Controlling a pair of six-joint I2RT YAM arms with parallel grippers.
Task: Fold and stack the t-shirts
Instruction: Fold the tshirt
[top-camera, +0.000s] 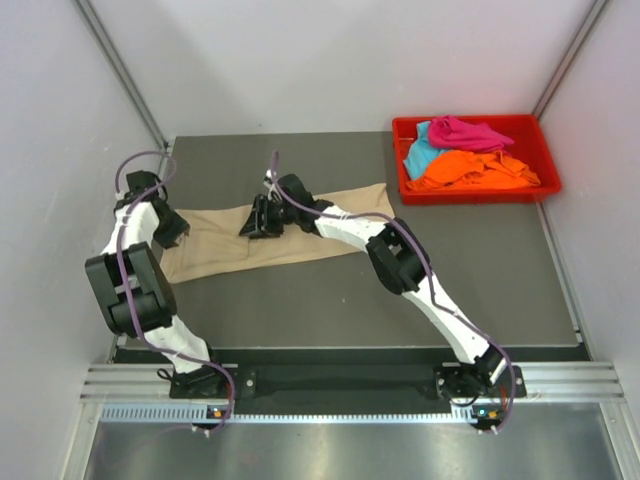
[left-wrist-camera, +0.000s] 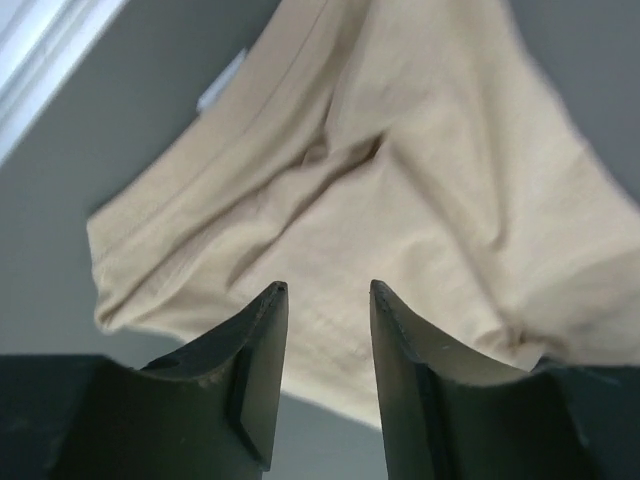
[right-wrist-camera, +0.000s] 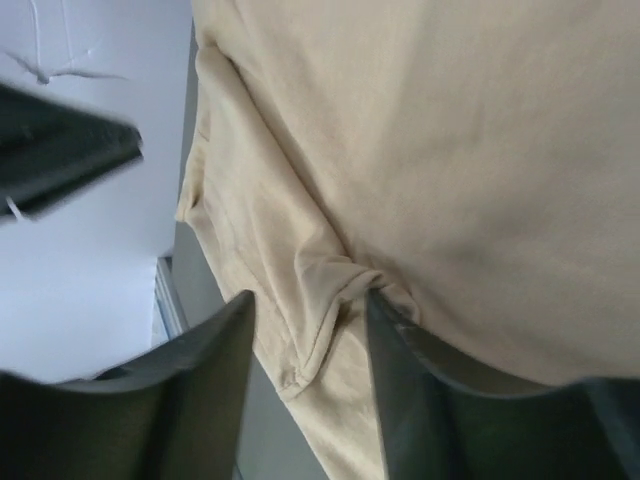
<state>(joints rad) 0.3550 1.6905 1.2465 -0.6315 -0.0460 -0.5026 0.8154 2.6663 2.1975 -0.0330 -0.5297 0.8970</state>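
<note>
The beige t-shirt (top-camera: 215, 243) lies spread in a long band across the dark table. My left gripper (top-camera: 175, 232) hangs over its left end, open and empty. In the left wrist view the gripper (left-wrist-camera: 328, 290) is just above the shirt's near edge (left-wrist-camera: 400, 150). My right gripper (top-camera: 252, 224) is over the shirt's middle, open. In the right wrist view the gripper (right-wrist-camera: 310, 300) straddles a bunched fold and hem of the beige cloth (right-wrist-camera: 450, 130), and one fingertip (right-wrist-camera: 385, 305) touches it. The magenta (top-camera: 465, 132), teal (top-camera: 420, 152) and orange (top-camera: 475, 170) t-shirts lie crumpled in the tray.
The red plastic tray (top-camera: 470, 196) stands at the back right corner of the table. White walls enclose the table on the left, back and right. Bare dark table surface (top-camera: 330, 300) lies in front of the beige shirt.
</note>
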